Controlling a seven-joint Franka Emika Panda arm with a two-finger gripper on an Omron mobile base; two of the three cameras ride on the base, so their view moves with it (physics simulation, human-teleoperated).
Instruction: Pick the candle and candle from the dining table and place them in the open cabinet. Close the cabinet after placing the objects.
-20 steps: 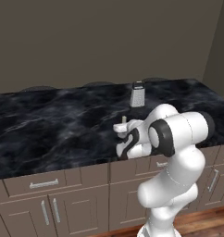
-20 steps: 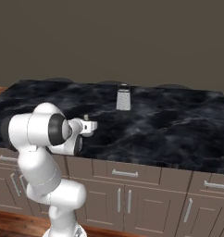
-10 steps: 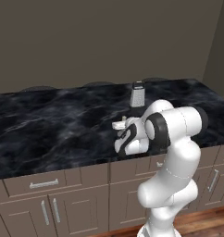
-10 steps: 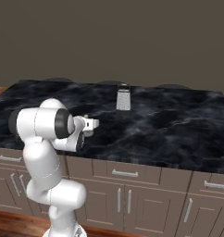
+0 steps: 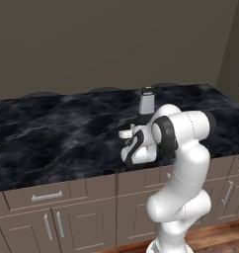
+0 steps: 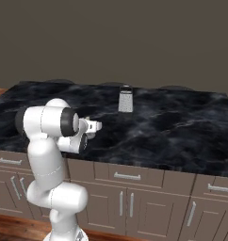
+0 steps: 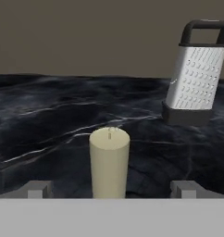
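We saw a short cream candle (image 7: 109, 162) standing upright on the black marbled desk (image 7: 49, 120), its long axis vertical and its wick end up. It stood between the spread fingers of the tool (image 7: 112, 189), touching neither. Its foot was hidden behind the tool's body at the lower edge of the hand view. From the base views the arm hid all but the candle's top. The tool (image 5: 125, 134) hung low over the desk's front part. A metal grater (image 7: 195, 74) stood further back, appearing tilted in the hand view. We could not make out another candle.
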